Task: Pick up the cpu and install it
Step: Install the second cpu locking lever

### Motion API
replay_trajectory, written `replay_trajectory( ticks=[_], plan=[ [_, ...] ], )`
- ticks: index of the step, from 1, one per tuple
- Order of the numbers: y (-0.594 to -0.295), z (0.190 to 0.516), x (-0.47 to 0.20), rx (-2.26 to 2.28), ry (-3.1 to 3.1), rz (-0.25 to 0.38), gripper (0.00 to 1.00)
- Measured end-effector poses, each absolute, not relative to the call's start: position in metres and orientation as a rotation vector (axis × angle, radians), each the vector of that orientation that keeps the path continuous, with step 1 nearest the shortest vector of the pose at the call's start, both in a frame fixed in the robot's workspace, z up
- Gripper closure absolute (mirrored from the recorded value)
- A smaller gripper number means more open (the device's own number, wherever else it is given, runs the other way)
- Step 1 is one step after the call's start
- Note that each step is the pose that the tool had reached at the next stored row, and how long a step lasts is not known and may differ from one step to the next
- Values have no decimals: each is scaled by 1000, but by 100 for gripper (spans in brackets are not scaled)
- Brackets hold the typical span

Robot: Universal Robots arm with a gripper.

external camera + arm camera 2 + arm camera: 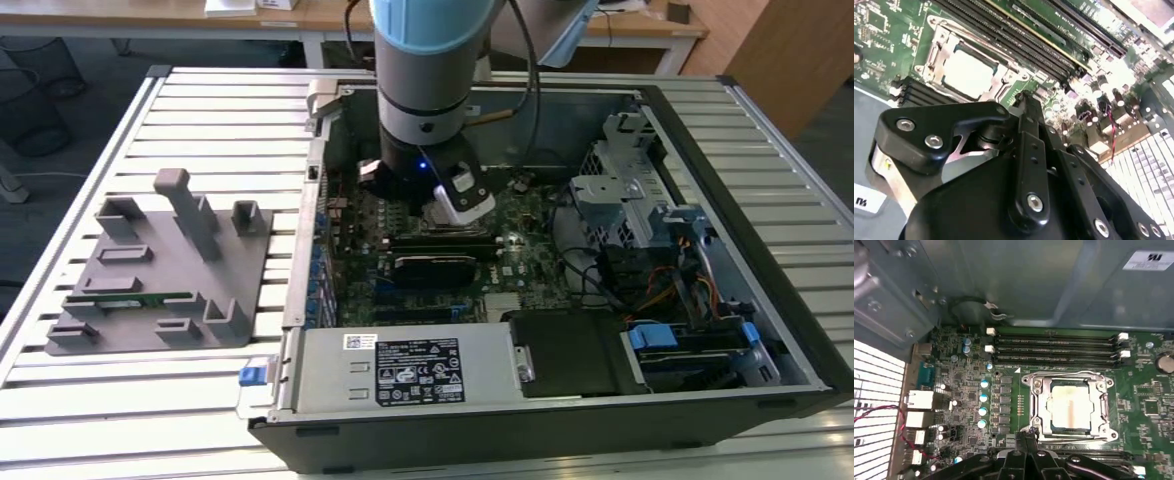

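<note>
Not much you can actually read here. The big black label (418,371) on the silver power supply box (387,372) at the front of the computer case, around 6 o'clock in the exterior view, is packed with tiny white print and little symbols, all too small to make out. A smaller white sticker (360,341) sits at its 10 o'clock corner, also unreadable. In the first wrist view there's a white label (1149,259) on the grey metal wall, print blurred. A white sticker (865,199) in the second wrist view shows only cut-off dark marks.

Exterior view high, far; both wrist views close, sharing socket (1070,406).
</note>
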State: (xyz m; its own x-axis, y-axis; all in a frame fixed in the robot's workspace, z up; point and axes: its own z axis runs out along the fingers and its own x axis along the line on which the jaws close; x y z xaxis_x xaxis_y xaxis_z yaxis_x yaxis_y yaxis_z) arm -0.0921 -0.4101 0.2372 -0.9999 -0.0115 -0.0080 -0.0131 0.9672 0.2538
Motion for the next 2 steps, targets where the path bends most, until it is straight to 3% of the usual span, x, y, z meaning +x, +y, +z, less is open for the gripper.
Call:
replay_trajectory(
  ticks=[2],
  plan=[
    [-410,240,-92,-19,3109,401,89]
  ],
)
